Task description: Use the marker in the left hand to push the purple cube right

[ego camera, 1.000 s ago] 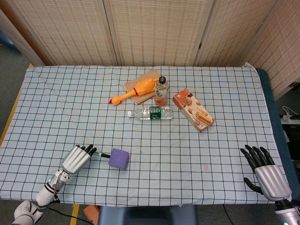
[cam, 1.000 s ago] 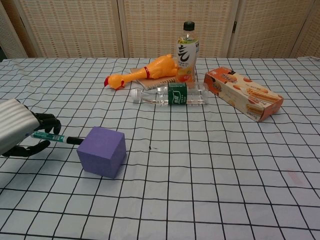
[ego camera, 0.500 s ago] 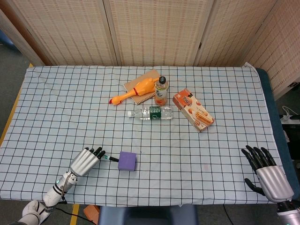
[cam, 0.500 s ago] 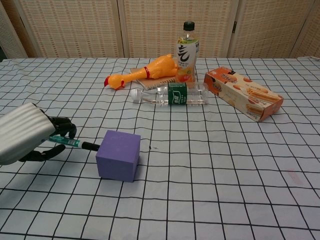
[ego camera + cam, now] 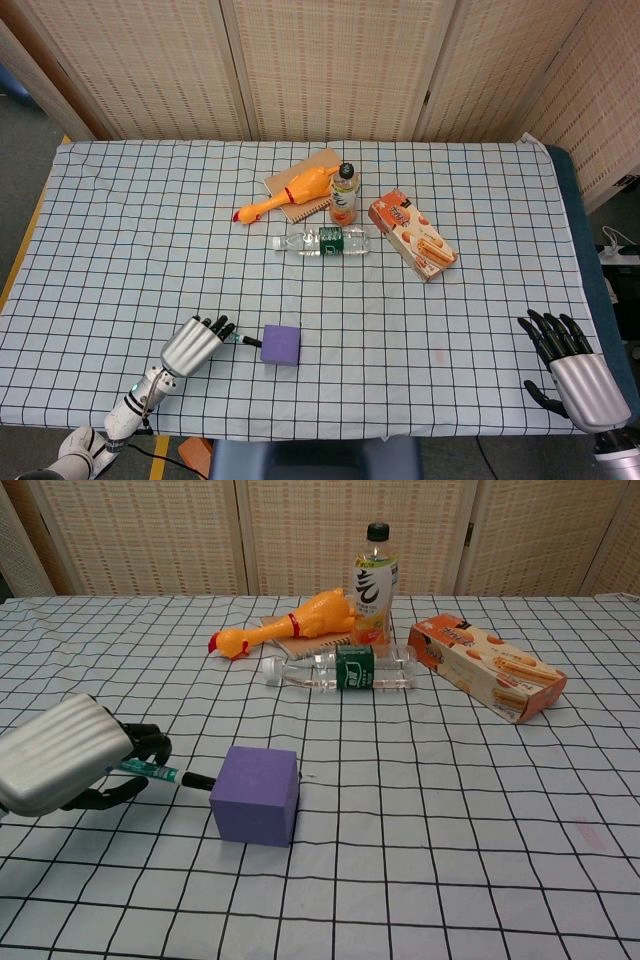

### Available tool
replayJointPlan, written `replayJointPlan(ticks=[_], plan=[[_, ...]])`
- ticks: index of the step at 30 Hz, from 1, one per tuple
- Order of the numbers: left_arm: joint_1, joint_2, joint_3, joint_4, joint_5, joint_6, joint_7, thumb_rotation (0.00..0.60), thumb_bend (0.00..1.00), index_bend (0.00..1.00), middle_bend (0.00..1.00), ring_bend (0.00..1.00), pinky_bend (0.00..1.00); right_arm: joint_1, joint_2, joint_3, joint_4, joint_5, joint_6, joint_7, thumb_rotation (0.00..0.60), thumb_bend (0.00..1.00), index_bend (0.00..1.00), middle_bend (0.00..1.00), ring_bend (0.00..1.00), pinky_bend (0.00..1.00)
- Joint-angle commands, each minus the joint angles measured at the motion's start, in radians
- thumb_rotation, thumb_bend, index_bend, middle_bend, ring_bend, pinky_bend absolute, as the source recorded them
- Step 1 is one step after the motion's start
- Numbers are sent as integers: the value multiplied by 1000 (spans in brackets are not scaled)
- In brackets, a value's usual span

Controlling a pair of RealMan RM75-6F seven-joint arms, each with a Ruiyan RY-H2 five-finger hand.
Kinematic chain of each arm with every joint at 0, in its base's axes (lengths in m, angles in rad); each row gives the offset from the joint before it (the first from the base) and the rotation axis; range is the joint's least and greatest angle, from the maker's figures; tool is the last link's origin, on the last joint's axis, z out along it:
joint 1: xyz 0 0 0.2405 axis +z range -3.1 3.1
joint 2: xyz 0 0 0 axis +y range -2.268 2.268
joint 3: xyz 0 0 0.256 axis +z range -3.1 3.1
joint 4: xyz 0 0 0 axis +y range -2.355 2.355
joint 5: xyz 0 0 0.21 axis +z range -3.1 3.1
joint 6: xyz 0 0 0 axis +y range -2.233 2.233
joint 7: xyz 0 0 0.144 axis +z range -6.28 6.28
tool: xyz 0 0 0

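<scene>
Cloth (image 5: 420, 330) right of purple cube (image 5: 280, 344) lies open — water bottle (image 5: 322, 241) etc. well behind.

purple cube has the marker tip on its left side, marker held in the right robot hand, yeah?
Not quite. The left robot hand holds the marker, not the right; the chest view shows it. The tip does meet the left side of the purple cube.
</scene>
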Motion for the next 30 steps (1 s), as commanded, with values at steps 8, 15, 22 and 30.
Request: replayJointPlan(ticks=[8, 15, 22, 30], plan=[[-8, -20, 8, -32, 20, -3, 33, 600, 612, 784, 769, 868, 1000, 0, 7, -3, 2, -8, 3, 17, 600, 175, 0, 0, 0, 0], [-12, -24, 12, -60, 31, -5, 59, 600, 612, 784, 770, 868, 1000, -6, 14, -6, 5, -19, 20, 35, 600, 175, 0, 0, 0, 0], [-23, -30, 6, -94, 39, -4, 86, 600, 612, 784, 769, 868, 1000, -8, 19, -9, 9, -30, 29, 48, 600, 175, 0, 0, 0, 0], [-38, -39, -6, -110, 39, -20, 98, 600, 612, 784, 771, 870, 1000, -12, 24, -10, 12, -36, 38, 60, 600, 175, 0, 0, 0, 0]])
